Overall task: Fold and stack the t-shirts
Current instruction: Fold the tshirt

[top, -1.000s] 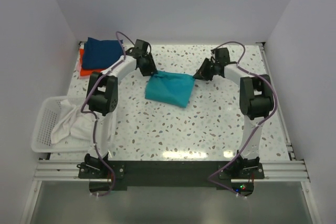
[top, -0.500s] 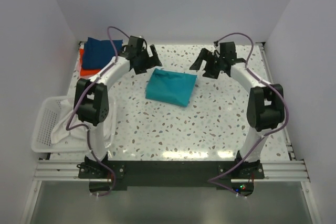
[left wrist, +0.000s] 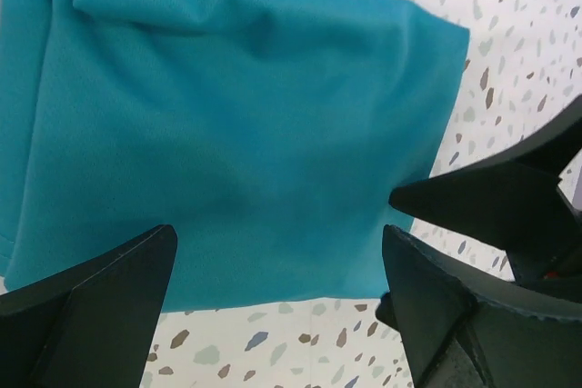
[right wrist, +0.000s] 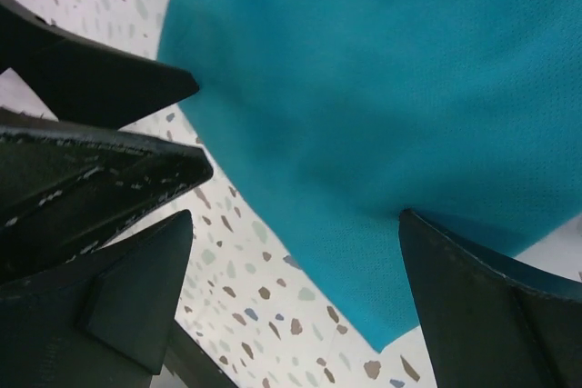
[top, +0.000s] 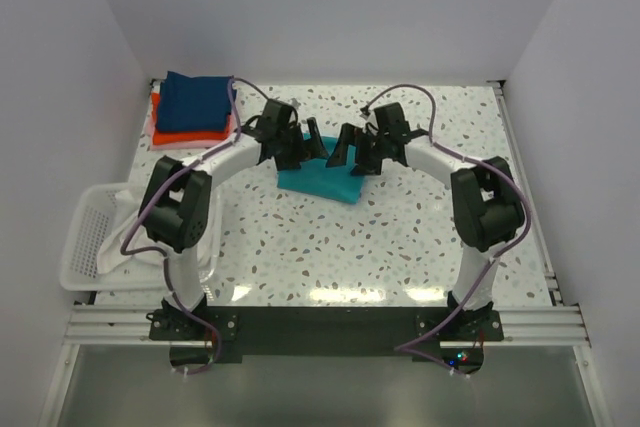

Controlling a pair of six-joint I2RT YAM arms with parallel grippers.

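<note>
Teal t-shirt (top: 325, 185) lies folded at the centre of the surface (top: 400, 237), its long axis running left to right with the right end slightly nearer my bases. My left pincer (top: 308, 150) and right pincer (top: 345, 150) hang over its left and right parts, both spread wide and pinching nothing. From above they hide part of the shirt's far edge. Navy t-shirt (top: 197, 99) tops the orange-red t-shirt (top: 190, 135) in the far-left corner.
</note>
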